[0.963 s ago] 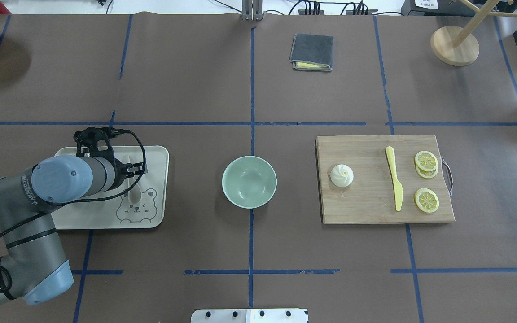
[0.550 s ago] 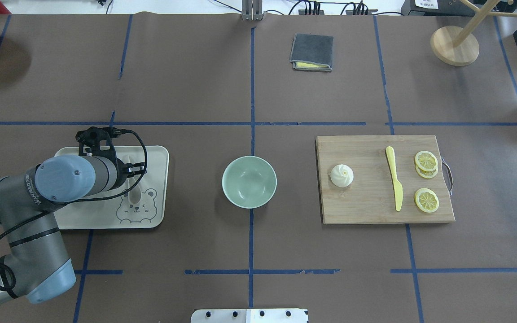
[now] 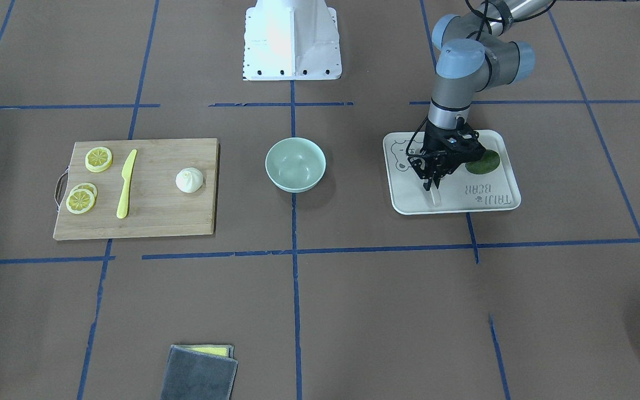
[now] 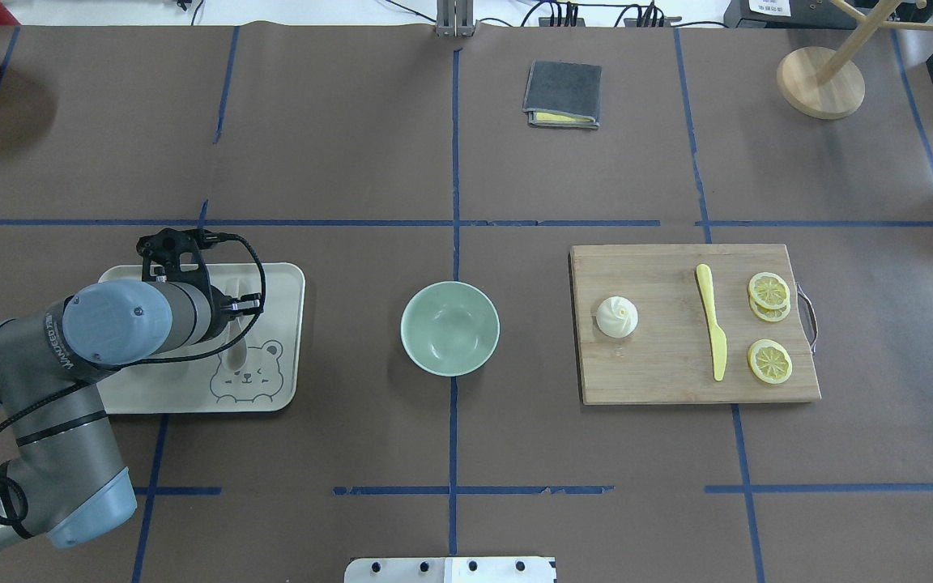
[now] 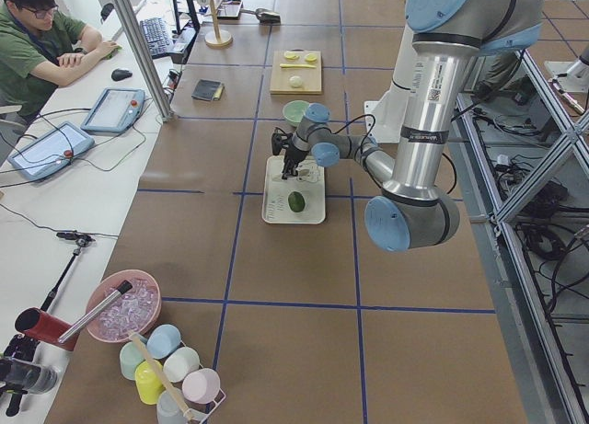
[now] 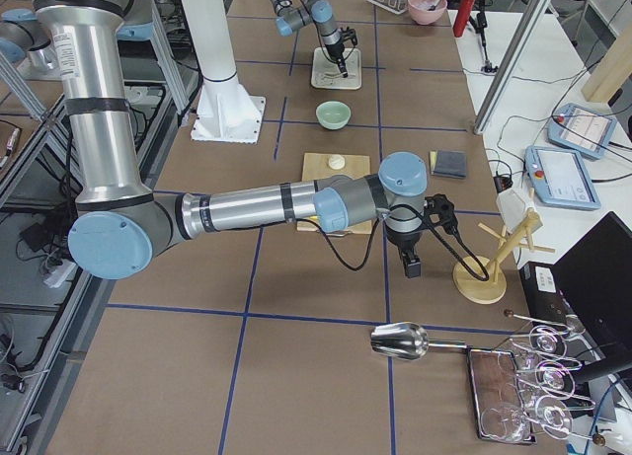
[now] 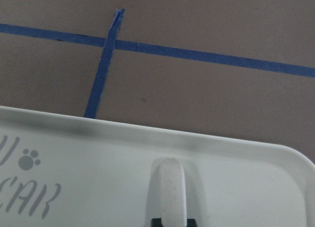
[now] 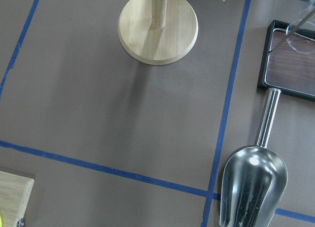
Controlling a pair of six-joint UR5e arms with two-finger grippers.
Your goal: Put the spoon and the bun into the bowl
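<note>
Left wrist-mounted view: the spoon (image 7: 170,192) lies along the white tray (image 7: 74,153). The rounded end of its handle points at the tray rim on the side of the table's far edge. The two black tips of the left gripper (image 7: 173,221) sit tight against either side of the handle, jaws narrow (only the very tips show, at the bottom of the picture). Whether the spoon is clear of the tray floor cannot be told.

The tray sits toward the left end of the tabletop, about midway between the robot's edge and the far edge. A dark green fruit (image 3: 483,161) lies on the same tray, on the side toward the left end and apart from the spoon.

The bowl (image 4: 450,328) stands upright at the middle of the tabletop, well apart from the tray.

The bun (image 4: 617,317) sits on a wooden board (image 4: 661,364) toward the right end, on the part of the board nearest the bowl. Beyond it toward the right end lie a yellow knife (image 4: 712,320) and lemon slices (image 4: 770,360). A folded grey cloth (image 4: 563,95) lies near the far edge.

The right gripper (image 6: 408,267) hangs over the right end, near a wooden stand (image 8: 157,27) and a metal scoop (image 8: 253,187). Only a side camera catches it, so how wide its jaws stand cannot be told.
</note>
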